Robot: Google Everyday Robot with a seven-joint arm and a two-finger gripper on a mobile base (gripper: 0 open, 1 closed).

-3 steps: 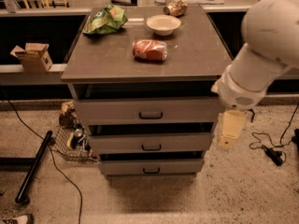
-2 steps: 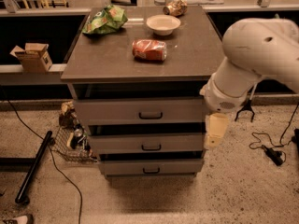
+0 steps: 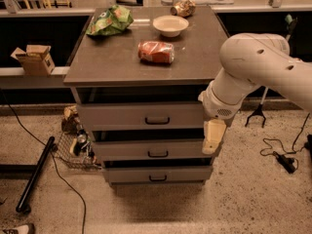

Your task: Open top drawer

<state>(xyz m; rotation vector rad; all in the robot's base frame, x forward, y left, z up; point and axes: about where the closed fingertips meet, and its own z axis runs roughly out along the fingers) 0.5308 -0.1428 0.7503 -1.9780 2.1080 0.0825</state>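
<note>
Cream-coloured, the gripper (image 3: 213,136) has swung left since a second ago and now hangs from the white arm (image 3: 253,67) at the right end of the drawer stack, overlapping the end of the middle drawer (image 3: 131,150); whether it is apart or together I cannot tell. Directly under the bench (image 3: 112,62) top, the top drawer (image 3: 122,115) stays shut as before: light grey, flat-fronted, its small black bar handle (image 3: 157,120) centred and well left of the gripper.
</note>
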